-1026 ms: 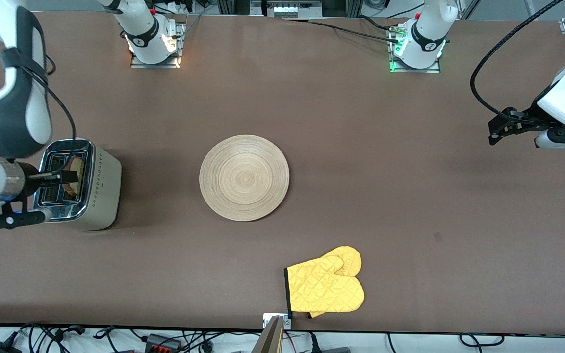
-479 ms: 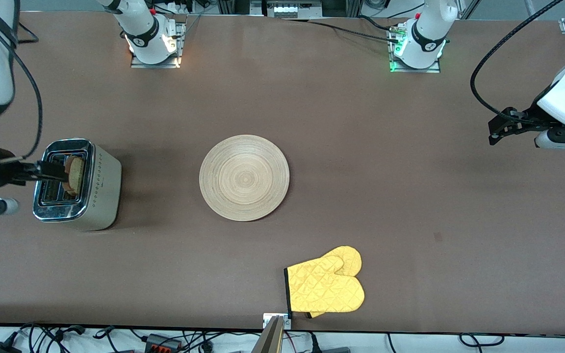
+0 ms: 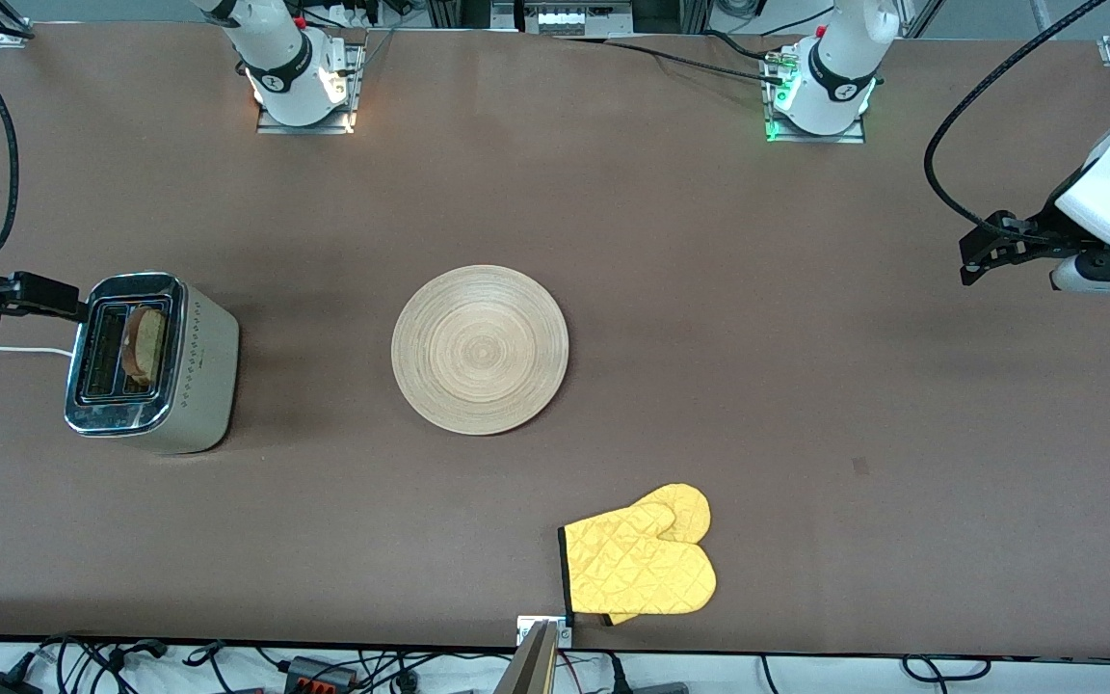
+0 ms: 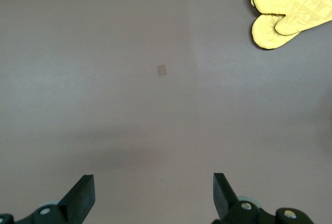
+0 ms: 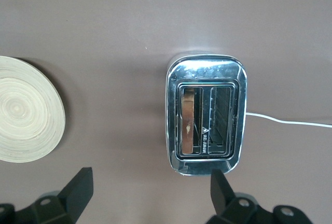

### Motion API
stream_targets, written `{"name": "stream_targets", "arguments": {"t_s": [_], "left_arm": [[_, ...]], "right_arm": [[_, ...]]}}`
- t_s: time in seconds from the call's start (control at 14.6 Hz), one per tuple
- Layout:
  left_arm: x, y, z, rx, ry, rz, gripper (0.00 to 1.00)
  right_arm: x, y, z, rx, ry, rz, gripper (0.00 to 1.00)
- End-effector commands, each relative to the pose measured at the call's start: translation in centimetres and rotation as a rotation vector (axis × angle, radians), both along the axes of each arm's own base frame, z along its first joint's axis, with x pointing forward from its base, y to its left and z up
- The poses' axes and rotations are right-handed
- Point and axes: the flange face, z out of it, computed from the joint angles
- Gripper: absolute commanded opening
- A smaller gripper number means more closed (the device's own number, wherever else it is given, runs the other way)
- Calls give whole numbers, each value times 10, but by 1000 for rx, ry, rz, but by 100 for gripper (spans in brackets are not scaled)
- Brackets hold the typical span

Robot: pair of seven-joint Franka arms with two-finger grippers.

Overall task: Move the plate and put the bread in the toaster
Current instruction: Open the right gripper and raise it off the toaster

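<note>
The toaster stands toward the right arm's end of the table. The bread sits upright in the slot on the plate's side, its top edge showing. The light-wood plate lies bare at the table's middle. My right gripper hangs open and holds nothing, up in the air beside the toaster at the right arm's end of the table. My left gripper waits open over bare table at the left arm's end.
A yellow oven mitt lies near the table's front edge, nearer the front camera than the plate. The toaster's white cord trails off toward the right arm's end. A small pale mark is on the tabletop.
My right gripper has drawn away from over the toaster toward the right arm's end of the table, leaving the bread in the slot. The left arm has not moved.
</note>
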Motion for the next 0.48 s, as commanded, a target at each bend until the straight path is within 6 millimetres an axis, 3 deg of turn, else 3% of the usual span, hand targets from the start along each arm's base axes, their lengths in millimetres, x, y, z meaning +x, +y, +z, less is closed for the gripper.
{"name": "stream_targets", "arguments": {"t_s": [0.0, 0.27, 0.41], "left_arm": [[3, -2, 5, -10, 1, -3, 100], [3, -2, 5, -10, 1, -3, 100], [3, -2, 5, -10, 1, -4, 100]], "right_arm": [[-3, -7, 0, 20, 9, -22, 100], [-15, -20, 1, 35, 53, -50, 100], [-42, -32, 0, 41, 23, -71, 100]]}}
